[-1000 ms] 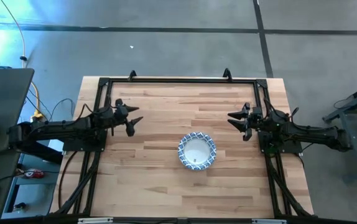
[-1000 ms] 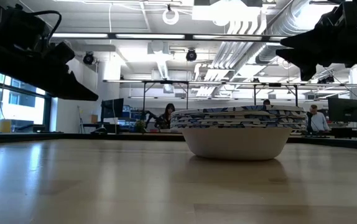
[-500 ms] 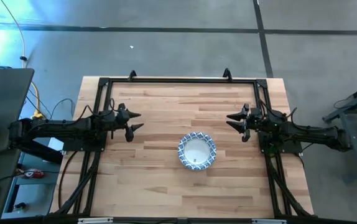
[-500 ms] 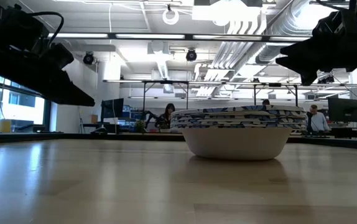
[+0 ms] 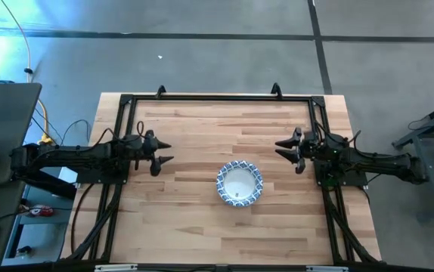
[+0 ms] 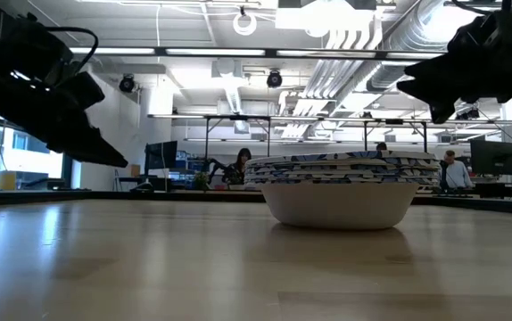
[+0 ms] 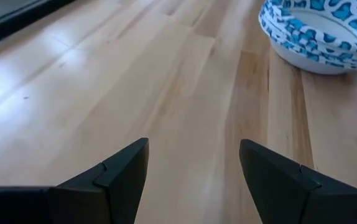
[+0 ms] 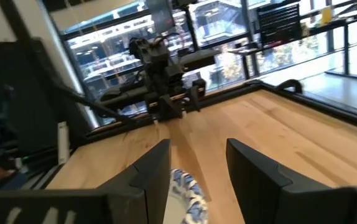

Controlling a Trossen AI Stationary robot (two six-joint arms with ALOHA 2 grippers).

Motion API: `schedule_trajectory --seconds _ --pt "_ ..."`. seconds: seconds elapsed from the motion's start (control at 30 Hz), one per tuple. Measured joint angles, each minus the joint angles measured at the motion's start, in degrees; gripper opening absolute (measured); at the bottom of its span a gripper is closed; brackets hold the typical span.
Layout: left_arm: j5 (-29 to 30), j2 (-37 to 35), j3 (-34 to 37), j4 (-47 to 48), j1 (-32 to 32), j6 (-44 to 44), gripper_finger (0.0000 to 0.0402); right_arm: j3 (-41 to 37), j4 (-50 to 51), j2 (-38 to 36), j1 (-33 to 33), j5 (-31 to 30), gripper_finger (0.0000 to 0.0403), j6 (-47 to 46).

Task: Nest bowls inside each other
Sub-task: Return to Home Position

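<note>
Both parted, gripping nothing: left pincer [image 5: 167, 150], right pincer [image 5: 278, 149], each well apart from nested bowls [image 5: 240, 183].

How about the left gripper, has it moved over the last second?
Yes. In the high view the left gripper has shifted slightly down the picture, a little nearer the stacked bowls, which stayed put.

Legible markings: none in any view.
The stacked bowls [image 5: 240, 183] carry only a blue-and-white rim pattern, with no lettering or numerals. A dark screen [image 8: 281, 22] in the background of the right wrist view shows pale lines that are too blurred to read.
</note>
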State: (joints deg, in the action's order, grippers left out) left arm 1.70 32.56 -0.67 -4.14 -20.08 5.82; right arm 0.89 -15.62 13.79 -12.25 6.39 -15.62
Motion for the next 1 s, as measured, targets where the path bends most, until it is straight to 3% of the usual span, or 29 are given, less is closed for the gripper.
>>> schedule_trajectory --seconds 0.33,0.77,1.0 --pt "-7.02 -1.0 0.0 -3.01 0.29 1.13 0.0241 0.0 -2.63 0.01 0.0 10.75 0.0146 -1.74" --pt "-7.88 -12.1 0.0 -7.89 4.13 1.64 0.0241 0.0 -13.6 0.01 0.02 16.73 0.0146 3.8" --pt "-9.49 -18.38 0.0 -7.07 4.17 1.7 0.0241 0.0 -14.26 0.01 0.02 17.94 0.0146 5.6"
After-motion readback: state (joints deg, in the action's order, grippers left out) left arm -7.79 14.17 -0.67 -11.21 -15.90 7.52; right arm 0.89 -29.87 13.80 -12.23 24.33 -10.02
